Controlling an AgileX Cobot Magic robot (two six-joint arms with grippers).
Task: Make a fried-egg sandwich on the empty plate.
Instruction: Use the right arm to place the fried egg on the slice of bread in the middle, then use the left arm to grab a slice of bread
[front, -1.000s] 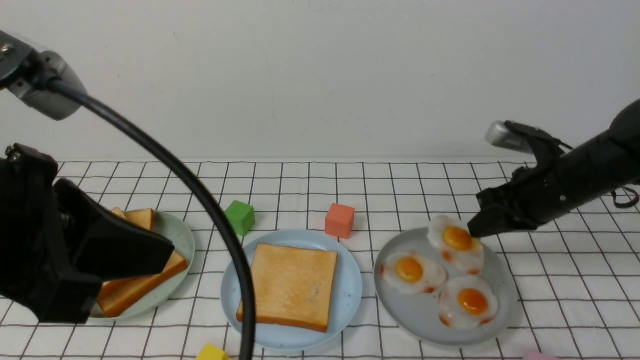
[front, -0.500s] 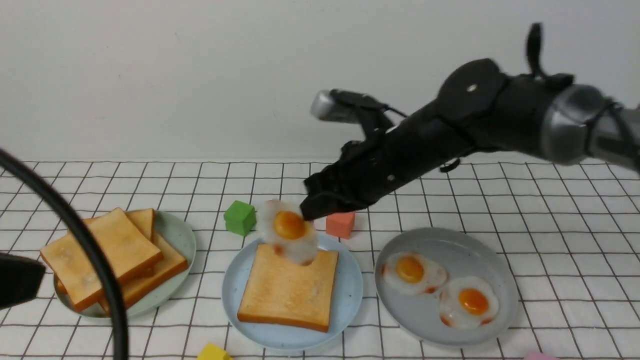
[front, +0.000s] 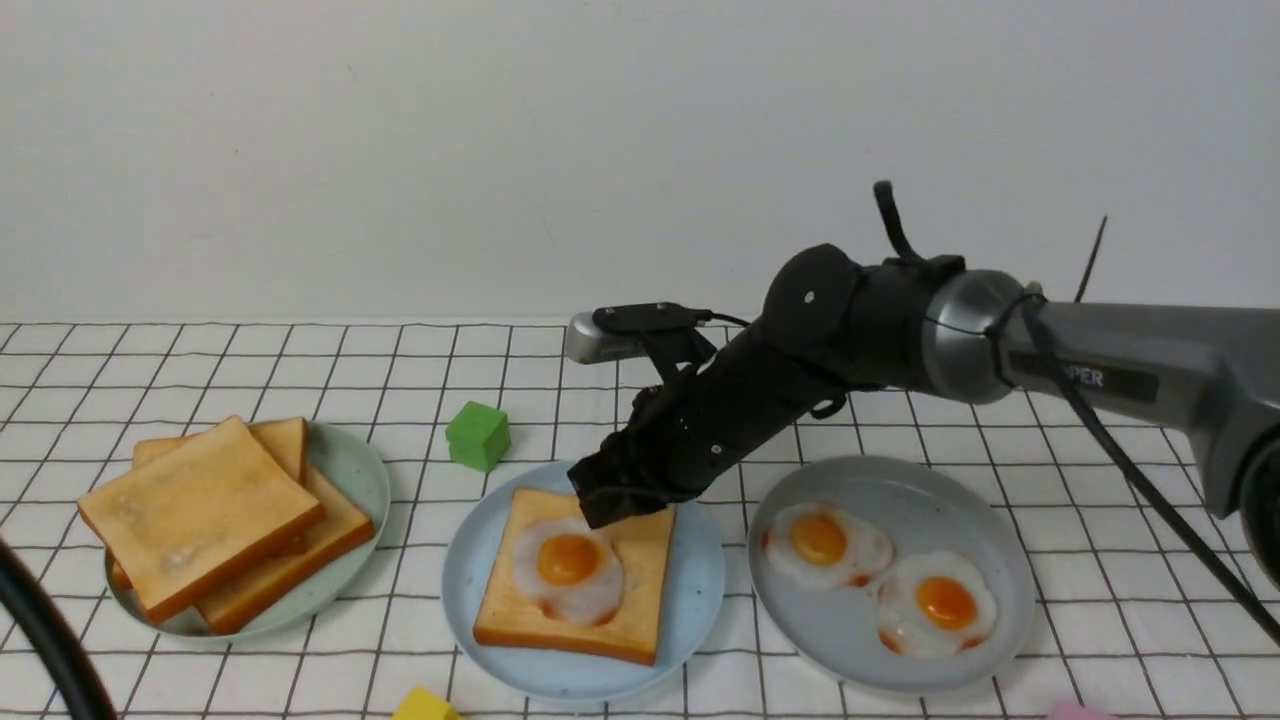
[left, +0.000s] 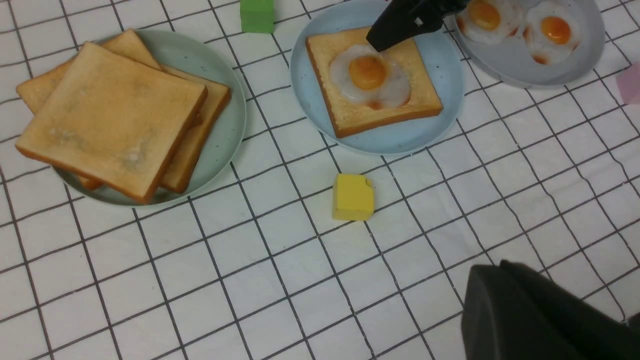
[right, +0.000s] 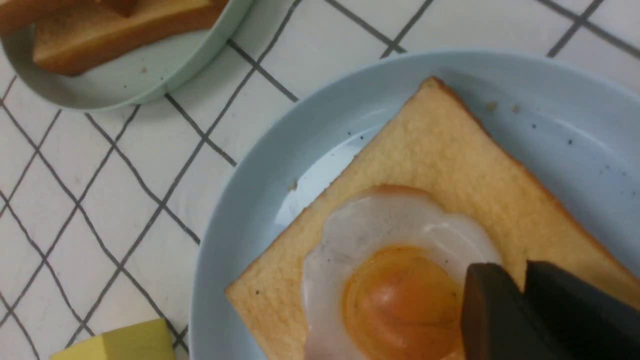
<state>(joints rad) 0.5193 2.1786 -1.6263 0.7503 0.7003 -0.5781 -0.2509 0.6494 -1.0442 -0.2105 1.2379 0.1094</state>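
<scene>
Front view: the right fingers (front: 612, 503) sit low over the light blue plate (front: 700, 590), at the far rim of a fried egg (front: 567, 567) lying on a toast slice (front: 640, 620).

Right wrist view: it shows what the front hides. The fingers are nearly together and are letting go of that rim. Opening before lifting should leave the egg centred.

Left wrist view: it alone shows the left fingers (left: 525, 315), one dark mass above the counter (left: 250, 280). They are shut.
</scene>
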